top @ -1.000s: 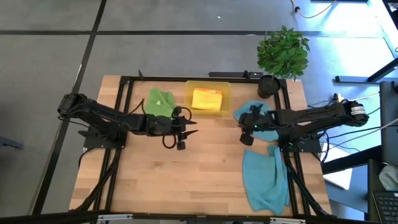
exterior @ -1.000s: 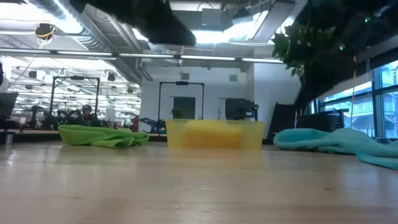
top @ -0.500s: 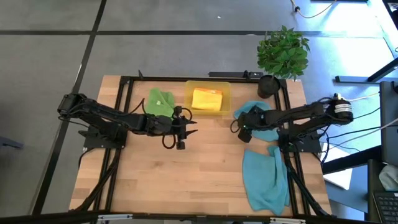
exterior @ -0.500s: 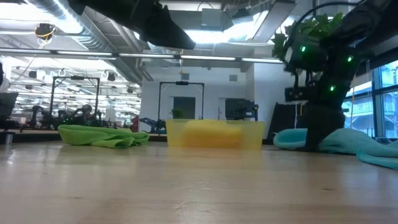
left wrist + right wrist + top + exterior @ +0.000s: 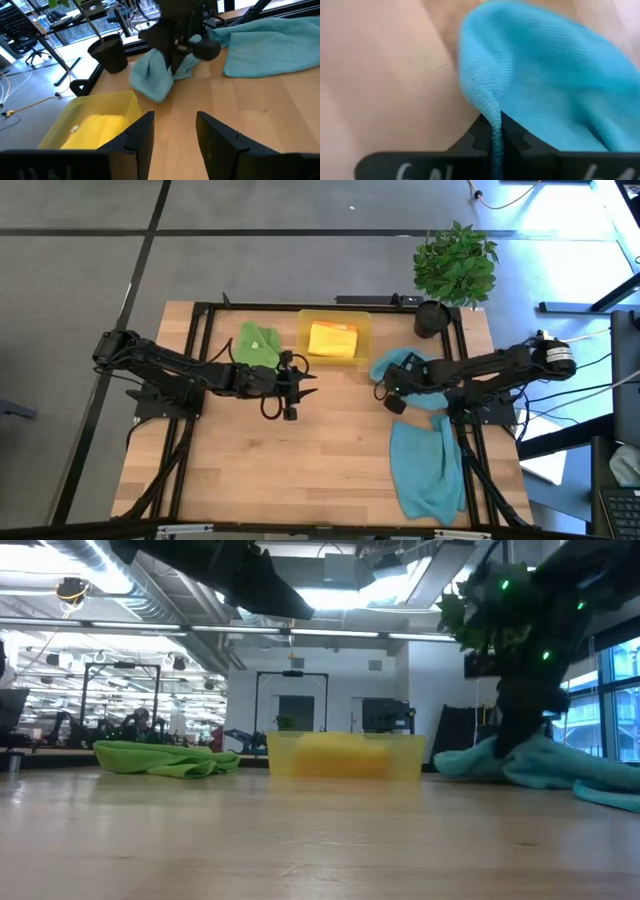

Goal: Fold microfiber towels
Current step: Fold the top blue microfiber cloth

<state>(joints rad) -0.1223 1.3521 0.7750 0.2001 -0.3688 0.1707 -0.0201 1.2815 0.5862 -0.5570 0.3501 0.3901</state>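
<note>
1. Wooden table (image 5: pixel 320 450) carries a teal towel (image 5: pixel 392 362) near its right rear, beside the tray (image 5: pixel 334 340).
2. Right gripper (image 5: pixel 390 392) is seen clamped on the towel's edge; left gripper (image 5: pixel 297 392) waits apart, mid-table.
3. A slow lift is advised, so the pinched edge is kept.

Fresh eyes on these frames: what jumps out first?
The right gripper, near the table's back right, has its fingers shut on an edge of a teal towel beside the yellow tray. A second teal towel lies crumpled at the front right. The left gripper hangs over mid-table holding nothing, with a green towel bunched behind it.
</note>
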